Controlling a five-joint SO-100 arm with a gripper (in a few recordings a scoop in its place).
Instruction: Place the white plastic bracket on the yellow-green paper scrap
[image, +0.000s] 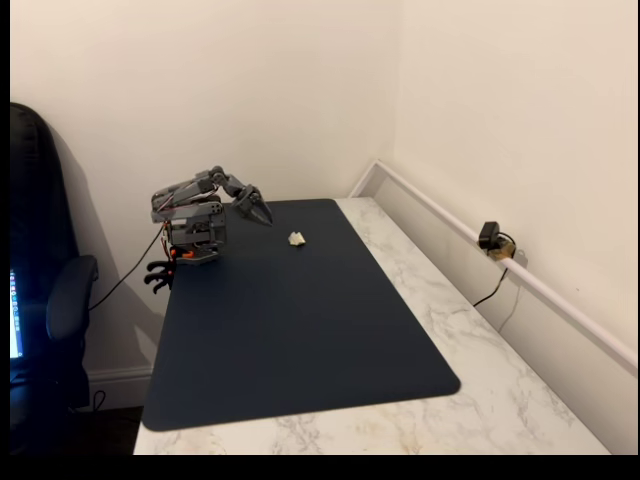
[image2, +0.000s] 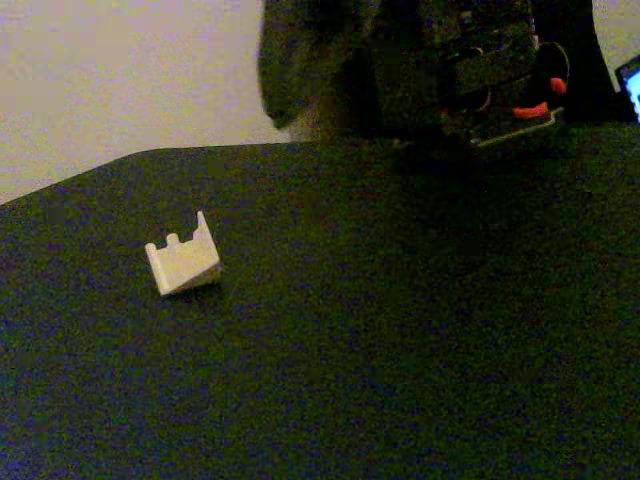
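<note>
The white plastic bracket (image: 297, 238) lies on the dark mat (image: 300, 330) near its far edge, resting alone and slightly tilted. In the low fixed view the bracket (image2: 183, 262) shows two upright prongs and a notched top. My gripper (image: 260, 210) hangs folded back at the mat's far left corner, a short way left of and behind the bracket, with its jaws tapering together and nothing between them. In the low fixed view the gripper (image2: 295, 100) is a dark blur above and behind the bracket. The yellow-green paper scrap is out of view.
The mat lies on a marble table (image: 480, 380). A small camera (image: 490, 237) with a cable sits on the white wall rail (image: 560, 300) at the right. A dark office chair (image: 50, 300) stands left of the table. The arm's base (image: 195, 240) is at the mat's back left.
</note>
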